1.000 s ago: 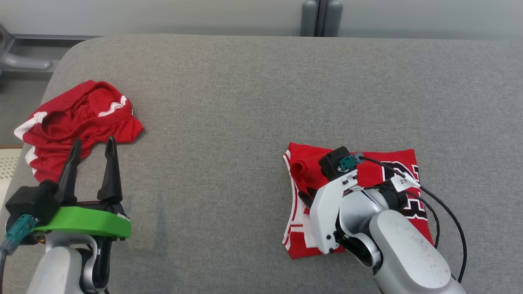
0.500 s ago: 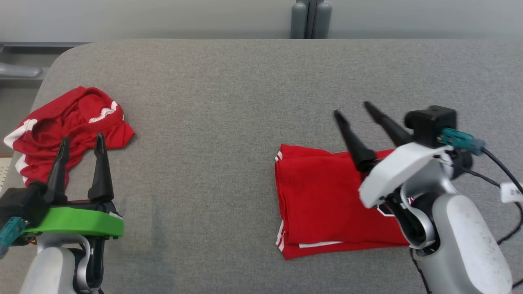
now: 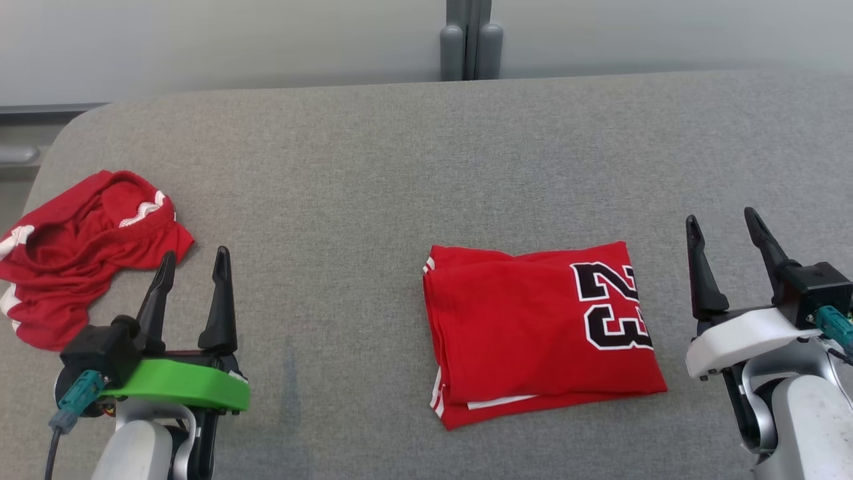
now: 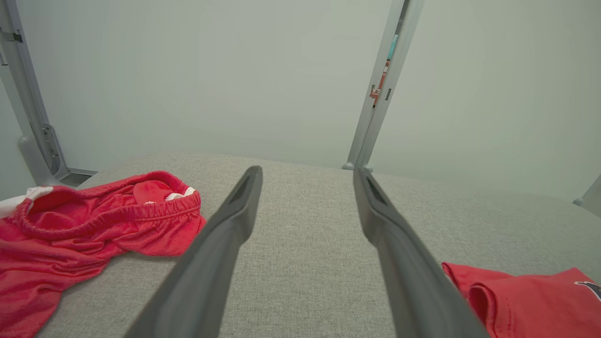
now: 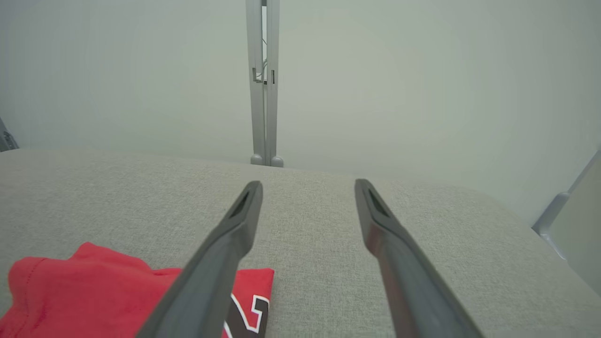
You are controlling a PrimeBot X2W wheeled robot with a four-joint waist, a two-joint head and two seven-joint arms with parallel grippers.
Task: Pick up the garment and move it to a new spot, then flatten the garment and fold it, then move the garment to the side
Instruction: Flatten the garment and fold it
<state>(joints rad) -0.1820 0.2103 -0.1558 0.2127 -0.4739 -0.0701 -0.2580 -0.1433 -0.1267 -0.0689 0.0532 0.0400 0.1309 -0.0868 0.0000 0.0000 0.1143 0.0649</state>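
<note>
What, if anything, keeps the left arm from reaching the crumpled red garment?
Probably nothing, so yes: the left end effector is open and empty, and the crumpled red garment lies close ahead, slightly to its left, with nothing between.

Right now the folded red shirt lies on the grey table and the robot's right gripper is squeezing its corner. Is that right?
Not quite. The folded red shirt does lie on the grey table, but the right gripper is not squeezing its corner. The head view shows it open, off to the shirt's right and touching nothing.
</note>
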